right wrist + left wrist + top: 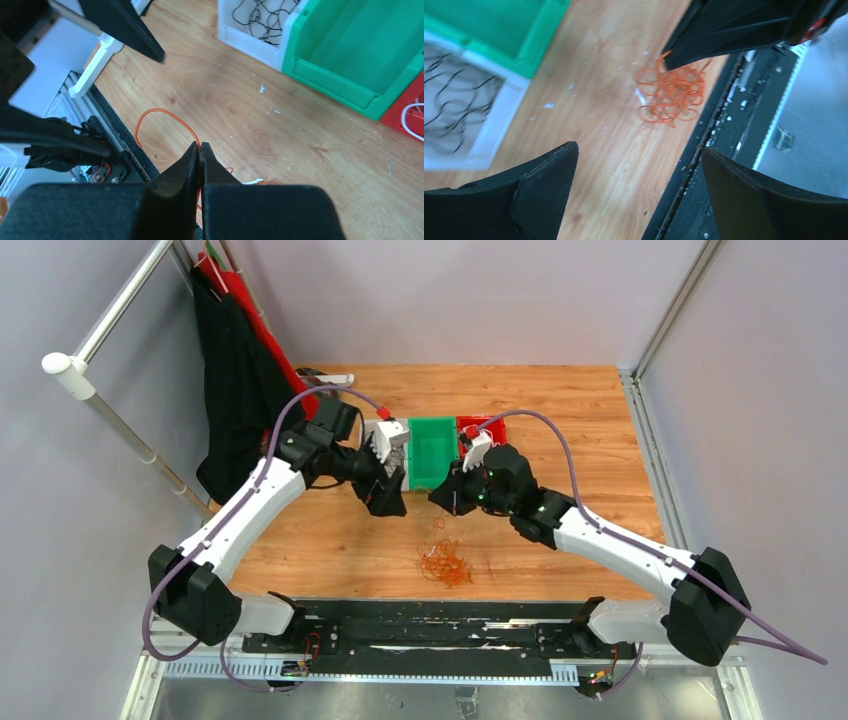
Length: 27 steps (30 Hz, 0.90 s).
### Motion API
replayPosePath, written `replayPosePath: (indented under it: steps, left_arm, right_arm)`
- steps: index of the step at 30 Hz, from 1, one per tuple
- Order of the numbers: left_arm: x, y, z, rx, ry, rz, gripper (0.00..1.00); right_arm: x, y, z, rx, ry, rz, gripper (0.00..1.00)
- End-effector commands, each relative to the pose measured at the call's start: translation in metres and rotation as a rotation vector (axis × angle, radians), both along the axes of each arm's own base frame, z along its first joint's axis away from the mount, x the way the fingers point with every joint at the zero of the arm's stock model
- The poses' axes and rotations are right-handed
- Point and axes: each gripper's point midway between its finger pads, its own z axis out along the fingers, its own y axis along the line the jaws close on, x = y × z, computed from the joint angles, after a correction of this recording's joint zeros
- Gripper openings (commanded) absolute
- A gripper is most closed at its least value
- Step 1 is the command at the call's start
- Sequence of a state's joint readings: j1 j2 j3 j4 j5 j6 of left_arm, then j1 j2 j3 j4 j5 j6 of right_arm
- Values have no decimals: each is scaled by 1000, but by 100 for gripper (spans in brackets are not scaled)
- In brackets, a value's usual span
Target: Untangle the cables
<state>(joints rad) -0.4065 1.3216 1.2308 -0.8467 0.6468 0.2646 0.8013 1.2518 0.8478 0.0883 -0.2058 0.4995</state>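
A tangle of thin orange cables (446, 563) lies on the wooden table near its front edge; it also shows in the left wrist view (671, 95). My right gripper (441, 498) is shut on one orange cable (167, 120), which arcs up and away from the fingertips above the pile. My left gripper (388, 502) is open and empty, held above the table to the left of the pile. In the left wrist view the right gripper's fingers (704, 42) hang over the tangle.
A white bin (392, 445) with black cables (262, 17), a green bin (432, 452) and a red bin (484, 430) holding a white cable (412, 120) stand in a row behind the grippers. A black and red cloth (240, 370) hangs at far left. A black rail (430, 630) lines the front edge.
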Motion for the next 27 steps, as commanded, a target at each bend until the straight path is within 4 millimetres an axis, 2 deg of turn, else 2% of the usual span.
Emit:
replayPosePath:
  steps: [1, 5, 9, 15, 20, 24, 26, 27]
  left_arm:
    - [-22, -35, 15, -106, -7, -159, 98]
    - [-23, -42, 39, -148, -64, -198, 99]
    - [-24, -44, 55, -169, -106, -242, 87]
    - [-32, -40, 51, -154, -83, -271, 59]
    - [-36, -35, 48, -135, -89, -269, 27]
    - [-39, -31, 56, -122, -106, -273, 3]
    - [-39, -30, 63, -121, -128, -265, 1]
    - [-39, -29, 68, -124, -138, -260, 1]
  right_arm:
    - [-17, 14, 45, 67, -87, 115, 1]
    - [-26, 20, 57, 57, -123, 169, 1]
    - [-34, 31, 61, 56, -153, 222, 1]
    - [-42, 40, 64, 60, -194, 252, 1]
    - [-43, 38, 72, 101, -220, 231, 1]
    - [-41, 35, 72, 103, -230, 216, 1]
    - [-40, 34, 70, 102, -231, 207, 5]
    - [-39, 34, 68, 100, -232, 201, 11]
